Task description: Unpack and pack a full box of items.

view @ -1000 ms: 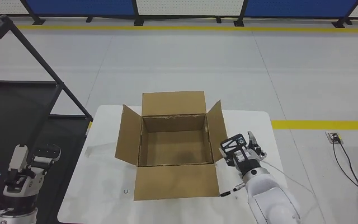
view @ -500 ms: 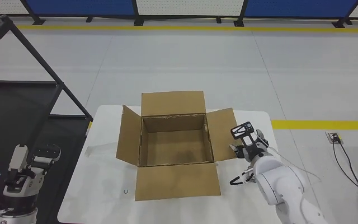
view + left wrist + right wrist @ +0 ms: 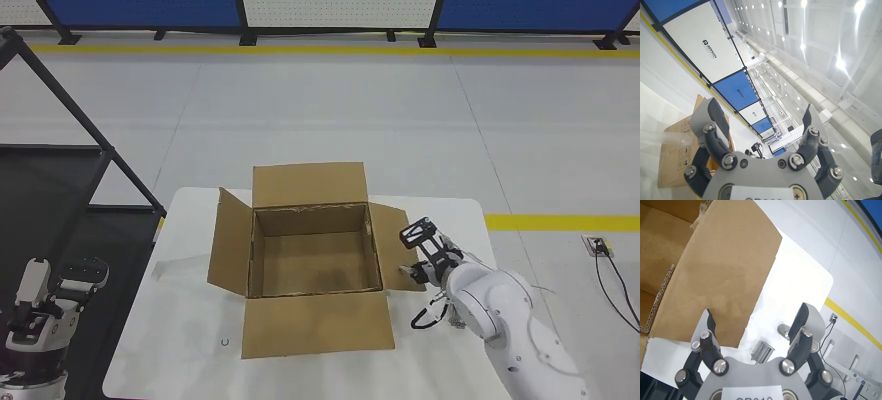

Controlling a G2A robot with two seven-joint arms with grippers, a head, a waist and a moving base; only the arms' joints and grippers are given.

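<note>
An open cardboard box (image 3: 315, 265) stands in the middle of the white table (image 3: 445, 215), its inside bare and all its flaps spread outward. My right gripper (image 3: 420, 255) is open beside the box's right flap (image 3: 393, 240). In the right wrist view the near corner of that flap (image 3: 719, 279) reaches in between the open fingers of the gripper (image 3: 757, 313), against one pad (image 3: 711, 323). My left gripper (image 3: 60, 275) hangs off the table's left side. It is open, tilted upward and holds nothing (image 3: 762, 113), with the box (image 3: 677, 149) off to one side.
A black metal frame (image 3: 70, 110) and a dark surface stand left of the table. The front flap (image 3: 315, 322) covers the table's near middle. Two small metal parts (image 3: 762, 351) show beneath the right gripper. A cable and floor socket (image 3: 595, 245) lie far right.
The right flap, which was standing up a second ago, has been folded outward and down. My right gripper swung out to the right and has come back toward the flap. The left arm kept still.
</note>
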